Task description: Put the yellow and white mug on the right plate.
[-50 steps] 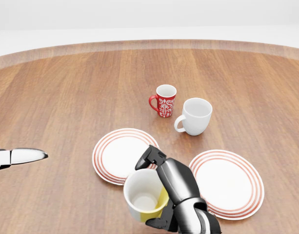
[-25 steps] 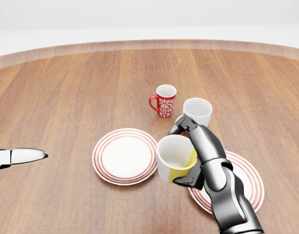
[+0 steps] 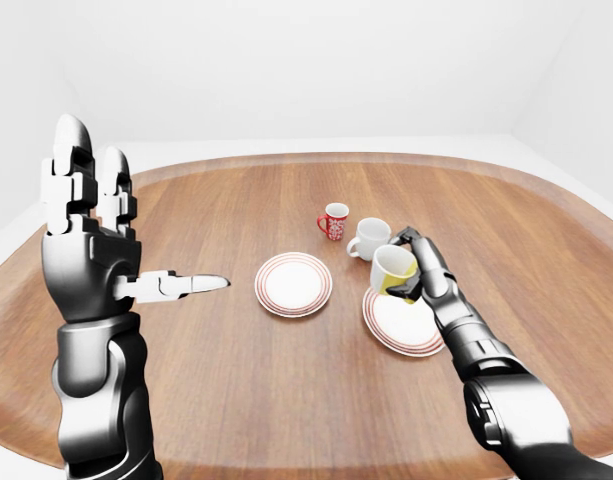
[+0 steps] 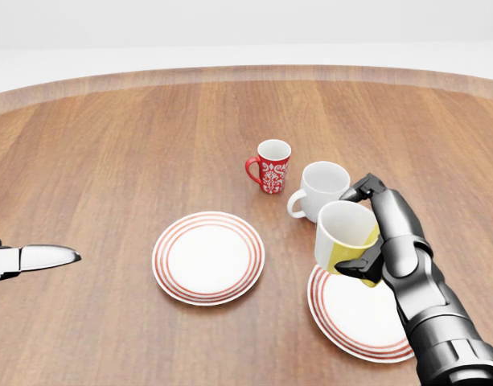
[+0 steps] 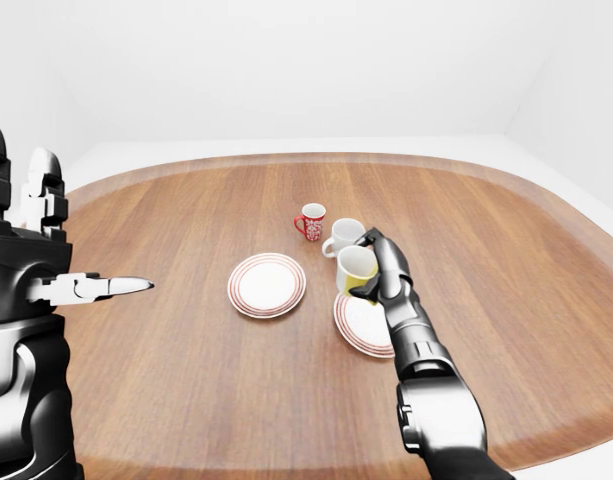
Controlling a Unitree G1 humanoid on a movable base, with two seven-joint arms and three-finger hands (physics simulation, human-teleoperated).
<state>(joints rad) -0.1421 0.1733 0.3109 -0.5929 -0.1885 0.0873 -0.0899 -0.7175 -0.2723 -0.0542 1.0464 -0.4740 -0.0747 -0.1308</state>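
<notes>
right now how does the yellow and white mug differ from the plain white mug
The yellow and white mug is held in the right hand, tilted, above the right plate; the plain white mug stands upright on the table, untouched. The first has a yellow lower part; the second is all white. Both look empty.

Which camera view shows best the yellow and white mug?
The head view: the yellow and white mug is largest there, tilted in the right hand above the right plate. Both eye views show it smaller, farther away.
</notes>
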